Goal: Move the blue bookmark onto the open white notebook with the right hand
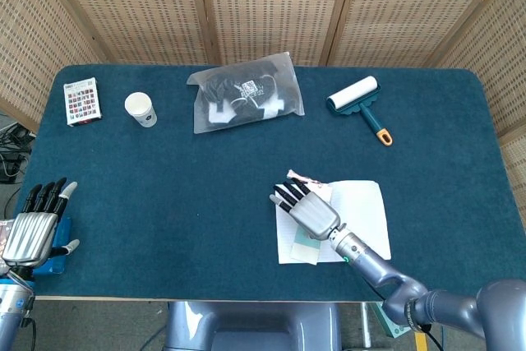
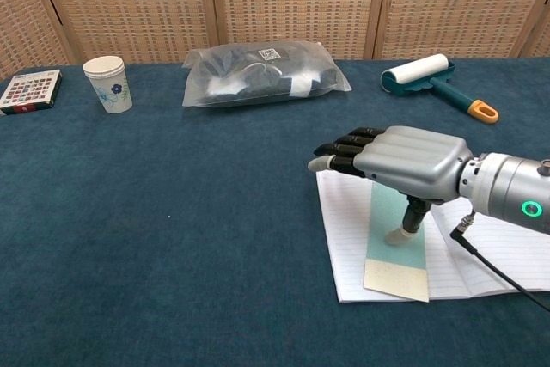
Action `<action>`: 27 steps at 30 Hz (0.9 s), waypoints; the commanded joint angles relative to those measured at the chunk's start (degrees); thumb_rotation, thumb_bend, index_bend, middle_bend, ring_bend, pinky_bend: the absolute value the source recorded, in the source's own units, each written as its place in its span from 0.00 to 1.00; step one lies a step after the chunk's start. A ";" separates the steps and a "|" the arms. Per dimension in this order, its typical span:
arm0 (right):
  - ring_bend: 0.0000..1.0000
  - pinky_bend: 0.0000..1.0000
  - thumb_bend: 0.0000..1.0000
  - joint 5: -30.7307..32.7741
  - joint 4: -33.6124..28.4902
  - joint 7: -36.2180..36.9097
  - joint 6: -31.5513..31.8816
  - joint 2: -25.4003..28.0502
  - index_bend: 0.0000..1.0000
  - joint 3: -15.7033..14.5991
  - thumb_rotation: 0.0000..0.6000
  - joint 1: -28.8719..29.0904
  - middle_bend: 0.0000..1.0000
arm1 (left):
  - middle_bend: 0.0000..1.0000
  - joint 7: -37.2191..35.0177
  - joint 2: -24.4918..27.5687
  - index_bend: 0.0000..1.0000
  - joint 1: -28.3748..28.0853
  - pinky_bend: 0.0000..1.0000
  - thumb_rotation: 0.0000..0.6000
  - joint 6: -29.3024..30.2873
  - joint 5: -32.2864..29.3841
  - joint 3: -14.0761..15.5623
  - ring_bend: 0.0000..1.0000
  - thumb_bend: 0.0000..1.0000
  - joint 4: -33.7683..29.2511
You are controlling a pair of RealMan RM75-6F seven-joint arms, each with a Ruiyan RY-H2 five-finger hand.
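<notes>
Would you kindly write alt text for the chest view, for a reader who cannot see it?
A grey robot right hand hovers over an open white notebook, thumb tip touching the blue bookmark lying on its left page. Behind, on the dark blue table, sit a paper cup, a plastic-wrapped dark bundle and a lint roller.

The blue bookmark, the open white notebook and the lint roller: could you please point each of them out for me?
blue bookmark (image 2: 394, 251), chest view, on its teal face below the thumb.
open white notebook (image 2: 342, 228), chest view, on the bare left page.
lint roller (image 2: 418, 69), chest view, on the white roll.
</notes>
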 commanded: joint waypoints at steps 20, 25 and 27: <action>0.00 0.00 0.06 -4.53 1.75 1.85 -0.72 1.68 0.00 -2.08 1.00 0.88 0.00 | 0.00 0.34 -0.05 0.00 0.06 0.00 1.00 0.11 0.08 0.00 0.00 0.05 -0.16; 0.00 0.00 0.06 -5.60 1.92 1.82 -0.59 2.16 0.00 -2.32 1.00 1.20 0.00 | 0.00 0.40 -0.07 0.00 0.03 0.00 1.00 0.04 0.11 0.02 0.00 0.05 -0.19; 0.00 0.00 0.06 -5.98 1.90 1.83 -0.69 2.40 0.00 -2.49 1.00 1.35 0.00 | 0.00 0.38 -0.06 0.00 0.05 0.00 1.00 0.09 0.18 0.05 0.00 0.05 -0.19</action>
